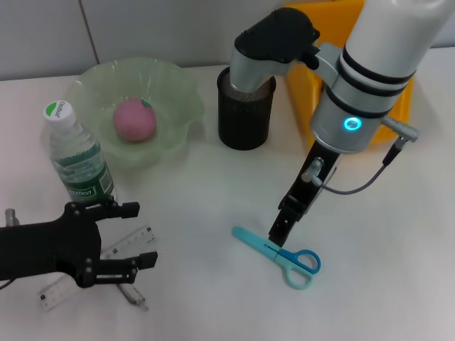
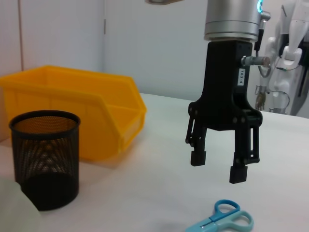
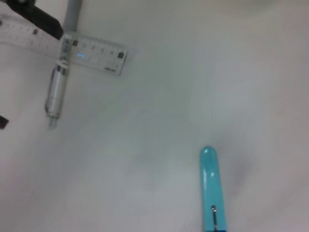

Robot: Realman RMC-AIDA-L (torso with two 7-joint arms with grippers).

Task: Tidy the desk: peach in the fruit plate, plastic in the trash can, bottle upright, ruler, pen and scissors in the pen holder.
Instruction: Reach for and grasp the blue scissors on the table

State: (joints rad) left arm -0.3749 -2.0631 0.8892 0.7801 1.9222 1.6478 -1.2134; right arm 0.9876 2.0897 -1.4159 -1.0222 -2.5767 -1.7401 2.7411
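The peach (image 1: 135,119) lies in the fruit plate (image 1: 181,89) at the desk's (image 1: 213,298) back left. In front of the plate the bottle (image 1: 77,156) stands upright. My left gripper (image 1: 134,235) is open, low over the ruler (image 1: 132,244) and the pen (image 1: 135,295). The right wrist view shows the ruler (image 3: 82,50) crossing the pen (image 3: 57,92). My right gripper (image 1: 279,234) hangs just above the scissors (image 1: 281,252). In the left wrist view this right gripper (image 2: 218,166) is open, with the scissors (image 2: 227,218) on the desk below. The plastic is out of view.
The black pen holder (image 1: 245,117) stands at the back centre, partly under my right arm. Beside it, to the right, is the yellow trash can (image 1: 304,92). The left wrist view shows the pen holder (image 2: 46,154) in front of the trash can (image 2: 82,106).
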